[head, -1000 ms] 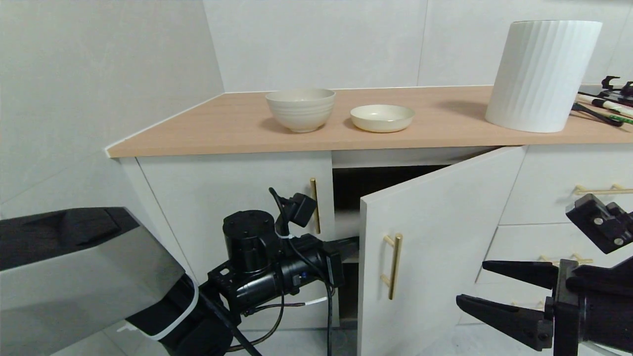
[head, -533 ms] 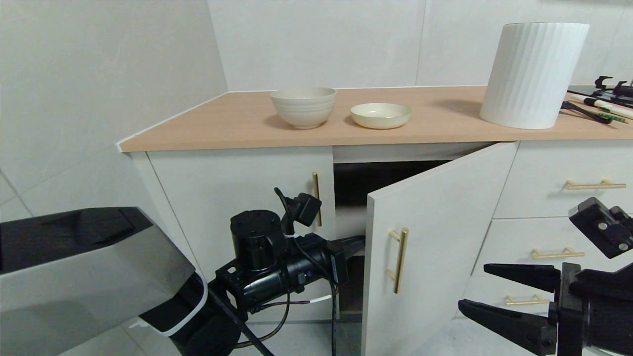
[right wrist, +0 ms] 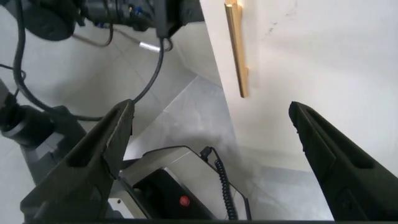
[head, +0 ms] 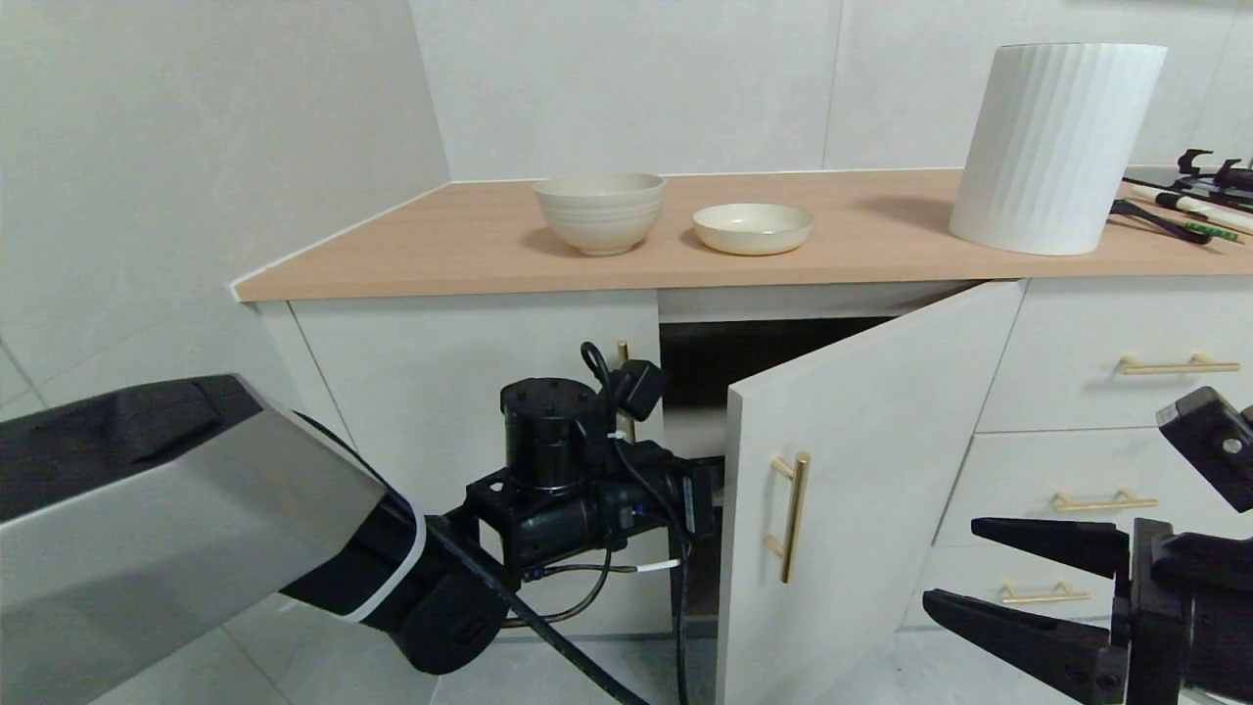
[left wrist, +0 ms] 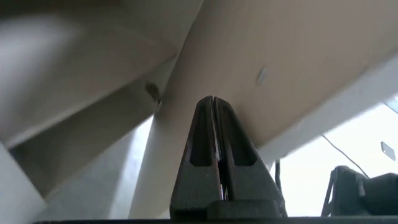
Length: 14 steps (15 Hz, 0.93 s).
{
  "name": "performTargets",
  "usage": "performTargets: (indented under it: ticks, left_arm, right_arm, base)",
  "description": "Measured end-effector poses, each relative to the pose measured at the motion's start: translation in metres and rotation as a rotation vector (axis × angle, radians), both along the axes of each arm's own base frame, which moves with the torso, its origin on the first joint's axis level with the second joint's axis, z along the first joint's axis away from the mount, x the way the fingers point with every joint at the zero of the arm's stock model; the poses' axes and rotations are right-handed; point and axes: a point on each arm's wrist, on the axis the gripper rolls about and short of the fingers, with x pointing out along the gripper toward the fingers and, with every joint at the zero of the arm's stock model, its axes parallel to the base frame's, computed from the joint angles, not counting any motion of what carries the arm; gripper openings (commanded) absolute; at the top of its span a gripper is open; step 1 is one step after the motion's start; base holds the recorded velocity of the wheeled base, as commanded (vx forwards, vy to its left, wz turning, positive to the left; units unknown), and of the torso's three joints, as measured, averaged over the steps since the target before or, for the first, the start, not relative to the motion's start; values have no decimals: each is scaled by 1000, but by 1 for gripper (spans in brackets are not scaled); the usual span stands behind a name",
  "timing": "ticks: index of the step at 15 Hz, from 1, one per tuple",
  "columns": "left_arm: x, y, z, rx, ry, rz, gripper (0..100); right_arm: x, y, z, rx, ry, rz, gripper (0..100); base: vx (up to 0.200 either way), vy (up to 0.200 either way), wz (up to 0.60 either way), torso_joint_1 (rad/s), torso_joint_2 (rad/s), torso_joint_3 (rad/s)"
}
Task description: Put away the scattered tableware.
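Two pieces, ribbed bowl and shallow dish, sit near the countertop's front edge; the left gripper, clenched empty, seemingly pressing the half-open cabinet door's inner face, may slip off; the right gripper gapes idle.

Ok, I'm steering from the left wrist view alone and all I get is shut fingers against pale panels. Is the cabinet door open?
Observer: Yes. The cabinet door stands part open, and the left gripper sits low in the gap beside its free edge.
Operator: Where's the tableware?
Observer: A bowl and a shallow dish sit apart on the countertop above that cabinet.
Operator: And the other arm?
Observer: The right gripper is open and holds nothing. It is low, in front of the drawers, on the outer side of the door.
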Motion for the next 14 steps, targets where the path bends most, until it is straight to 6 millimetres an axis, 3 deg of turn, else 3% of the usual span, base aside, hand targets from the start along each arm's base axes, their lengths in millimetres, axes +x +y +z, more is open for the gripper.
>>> performTargets:
  ticks: [4,11,14]
  left_arm:
    - [6,-10,11,-25,-33,-2,0]
    - [15,-16,5,-17,-43,28,0]
    - [1,-33,6,-21,-45,-13,0]
  right_arm:
    - [-2,-1,-1,1,0,2,100]
    - [-3,-2,-2,0,3,6,100]
    - [-10,0,-3,14,7,81,100]
  base:
    - [0,0,0,0,0,0]
    - [0,0,0,0,0,0]
    - [0,0,0,0,0,0]
